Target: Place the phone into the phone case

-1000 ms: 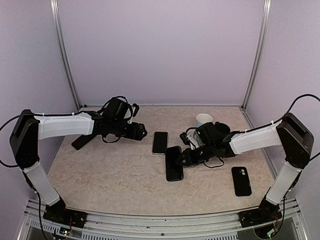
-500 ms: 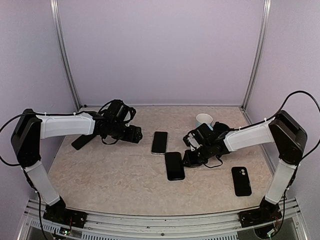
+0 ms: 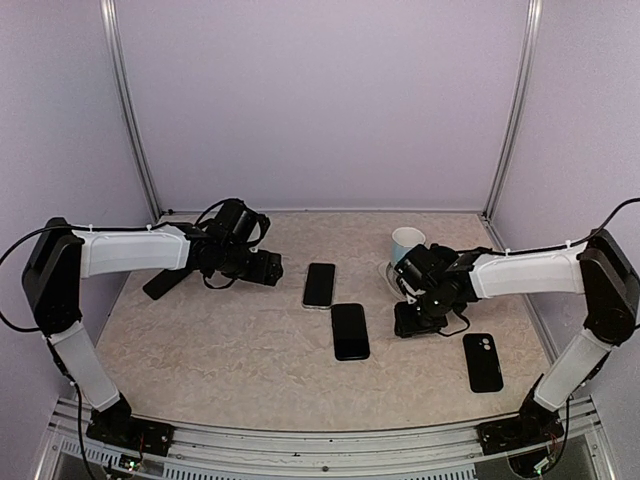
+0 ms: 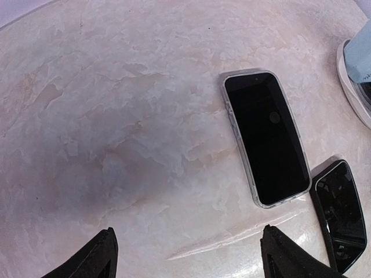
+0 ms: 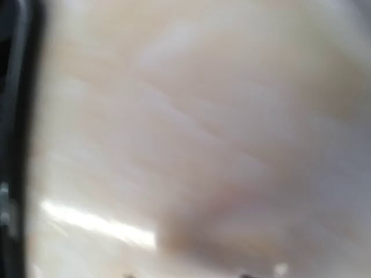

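A black phone [image 3: 349, 331] is seen flat on the desk [image 3: 230, 340], near the right jaws, untouched; these are partly open. The left jaws are spread wide, a clear-rimmed case [image 4: 266, 139] ahead.

Right wrist view wholly smeared — right pincer [image 3: 411, 324] partly open; cup [image 4: 356, 65] cut off

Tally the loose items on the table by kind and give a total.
Phones: 2
Black phone case: 1
White mug: 1
Dark flat item at far left, kind unclear: 1
Saucer: 1
Total: 6
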`<state>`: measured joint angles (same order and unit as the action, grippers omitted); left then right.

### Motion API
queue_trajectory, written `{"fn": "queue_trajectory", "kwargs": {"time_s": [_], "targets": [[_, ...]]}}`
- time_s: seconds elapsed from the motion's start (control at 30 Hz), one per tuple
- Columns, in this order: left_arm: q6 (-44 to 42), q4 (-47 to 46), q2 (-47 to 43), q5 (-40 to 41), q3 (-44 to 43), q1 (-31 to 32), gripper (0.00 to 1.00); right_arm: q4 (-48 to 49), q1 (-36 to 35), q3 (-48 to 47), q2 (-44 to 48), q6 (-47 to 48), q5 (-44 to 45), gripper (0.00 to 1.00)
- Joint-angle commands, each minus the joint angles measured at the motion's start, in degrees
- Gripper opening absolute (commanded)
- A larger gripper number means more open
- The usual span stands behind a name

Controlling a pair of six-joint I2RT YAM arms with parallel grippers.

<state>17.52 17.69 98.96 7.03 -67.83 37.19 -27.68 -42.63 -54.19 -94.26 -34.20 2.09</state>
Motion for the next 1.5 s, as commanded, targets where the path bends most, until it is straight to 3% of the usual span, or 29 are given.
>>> {"fn": "queue_trajectory", "kwargs": {"time_s": [0.0, 0.07, 0.1, 0.3, 0.53, 0.6, 0.73, 0.97, 1.1, 1.27, 1.47], "targets": [[-1.09, 1.22, 0.13, 1.53, -0.43, -1.15, 0.88, -15.86, -0.02, 1.54, 6.86, -7.52, 10.48, 0.57], [-1.08, 2.23, 1.05, 1.33, -1.27, -1.62, 0.92, -18.79, 0.00, 4.37, 9.40, -11.18, 12.22, 0.95], [-1.08, 2.61, 1.48, 1.43, -1.70, -1.79, 0.93, -19.76, 0.08, 5.72, 10.91, -12.91, 12.68, 0.99], [-1.78, 3.34, 2.73, 3.65, -3.30, -2.11, 0.99, -19.06, 2.73, 10.67, 18.34, -16.57, 9.98, 0.99], [-2.20, 3.47, 2.17, 4.54, -2.47, -2.47, 0.99, -20.48, 6.91, 13.04, 18.32, -18.50, 11.79, 0.99], [-2.31, 3.24, 2.04, 4.53, -2.38, -2.47, 0.99, -17.06, 7.34, 14.45, 18.13, -16.83, 9.53, 0.92], [-2.31, 3.43, 2.37, 4.37, -2.50, -2.47, 0.99, -12.31, 8.88, 17.47, 15.53, -15.20, 4.13, 0.54], [-2.74, 3.31, 2.03, 4.42, -2.22, -2.47, 0.99, -12.06, 8.88, 16.79, 14.77, -13.82, 1.70, 0.00], [-2.73, 3.27, 2.12, 4.15, -2.44, -2.55, 0.99, -10.57, 7.10, 14.49, 15.42, -13.89, -1.97, 0.00], [-2.92, 3.47, 1.94, 4.05, -2.56, -2.56, 0.99, -10.52, -0.20, 8.37, 15.51, -18.89, -3.57, 0.00], [-3.10, 3.49, 1.56, 3.89, -2.65, -2.56, 0.99, -4.32, -9.03, 5.36, 8.49, -23.99, -4.32, 0.00]]}}
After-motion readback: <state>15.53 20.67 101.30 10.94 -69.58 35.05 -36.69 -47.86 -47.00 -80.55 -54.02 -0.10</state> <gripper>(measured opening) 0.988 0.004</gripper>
